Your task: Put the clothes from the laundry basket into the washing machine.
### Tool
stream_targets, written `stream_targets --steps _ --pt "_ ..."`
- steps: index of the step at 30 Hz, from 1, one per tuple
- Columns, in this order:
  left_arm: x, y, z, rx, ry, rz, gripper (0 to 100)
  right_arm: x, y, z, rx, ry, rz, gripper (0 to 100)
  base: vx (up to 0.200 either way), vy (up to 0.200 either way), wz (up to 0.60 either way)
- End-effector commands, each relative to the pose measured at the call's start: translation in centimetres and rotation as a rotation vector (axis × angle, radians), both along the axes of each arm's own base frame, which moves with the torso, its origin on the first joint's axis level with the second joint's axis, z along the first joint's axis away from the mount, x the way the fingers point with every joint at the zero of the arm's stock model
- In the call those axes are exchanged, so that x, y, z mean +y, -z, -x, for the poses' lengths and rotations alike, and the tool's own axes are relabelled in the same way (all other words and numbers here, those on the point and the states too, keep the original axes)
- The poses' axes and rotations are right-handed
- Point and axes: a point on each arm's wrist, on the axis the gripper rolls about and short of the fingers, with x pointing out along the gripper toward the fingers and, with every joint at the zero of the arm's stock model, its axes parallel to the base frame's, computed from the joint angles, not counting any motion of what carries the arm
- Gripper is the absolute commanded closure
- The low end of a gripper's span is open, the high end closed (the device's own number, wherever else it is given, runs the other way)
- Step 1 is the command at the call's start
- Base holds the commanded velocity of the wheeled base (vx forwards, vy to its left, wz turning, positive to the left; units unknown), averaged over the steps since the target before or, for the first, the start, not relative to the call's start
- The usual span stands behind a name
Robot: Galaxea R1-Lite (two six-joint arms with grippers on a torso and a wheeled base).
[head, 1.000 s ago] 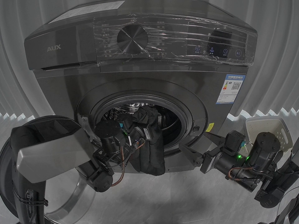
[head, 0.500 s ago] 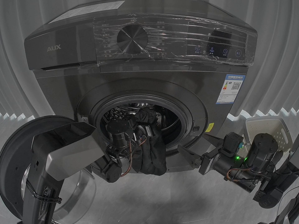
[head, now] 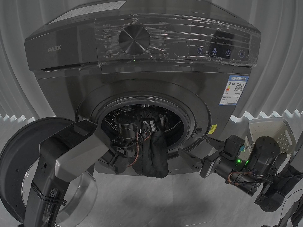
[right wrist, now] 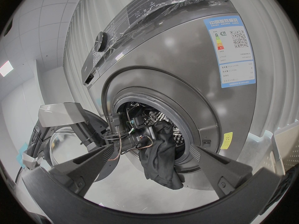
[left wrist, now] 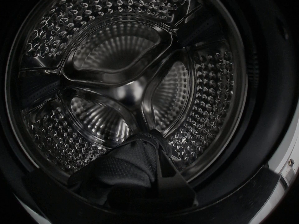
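At washing machine point(head: 176, 89) mouth, left gripper point(left wrist: 149, 147) clamping black garment point(head: 154, 158), tail hanging outside; right gripper point(head: 193, 144) gaping, empty. Loading step; next likely pushing deeper, releasing.

One washing machine point(head: 148, 79). One dark garment point(head: 156, 161), hanging at washing machine's mouth. One laundry basket point(head: 277, 126), just beside washing machine.

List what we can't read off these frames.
- Laundry basket contents: head view, the right arm covers its inside.
- Black garment upper end: head view, it sits behind the left arm.
- Drum floor: left wrist view, the garment and deep shadow hide it.
- Door glass: head view, the left arm blocks most of it.
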Motion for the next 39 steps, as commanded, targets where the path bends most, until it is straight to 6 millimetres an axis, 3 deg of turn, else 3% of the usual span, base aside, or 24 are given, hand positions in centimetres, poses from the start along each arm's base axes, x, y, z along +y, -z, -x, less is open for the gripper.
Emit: stream_targets --steps 1,7,15,26,27,32,39 --pt "0.0 1.4 -2.3 -0.005 -0.017 0.002 100 0.3 0.3 0.1 0.006 -0.008 0.005 0 0.0 0.0 0.0" --pt "-0.5 1.3 -4.5 -0.021 -0.03 0.011 100 0.3 0.3 0.1 0.006 -0.007 0.005 0 0.0 0.0 0.0" --pt "0.0 -0.1 -6.0 -0.037 -0.06 0.024 100 0.3 0.2 0.0 0.004 -0.008 0.005 0 0.0 0.0 0.0" --pt "0.1 0.0 -6.1 -0.038 -0.074 0.023 100 0.3 0.4 0.0 0.01 -0.008 0.01 0 0.0 0.0 0.0" --pt "0.1 0.1 -6.1 -0.035 -0.076 0.022 0 0.3 0.4 0.0 0.011 -0.008 0.009 0 0.0 0.0 0.0" --pt "0.0 0.1 -5.9 -0.033 -0.072 0.022 0 0.3 0.4 0.0 0.011 -0.01 0.009 0 0.0 0.0 0.0" --pt "-0.3 0.1 -2.7 0.068 -0.037 -0.041 0 0.3 0.4 0.0 0.009 -0.012 0.009 0 0.0 0.0 0.0"
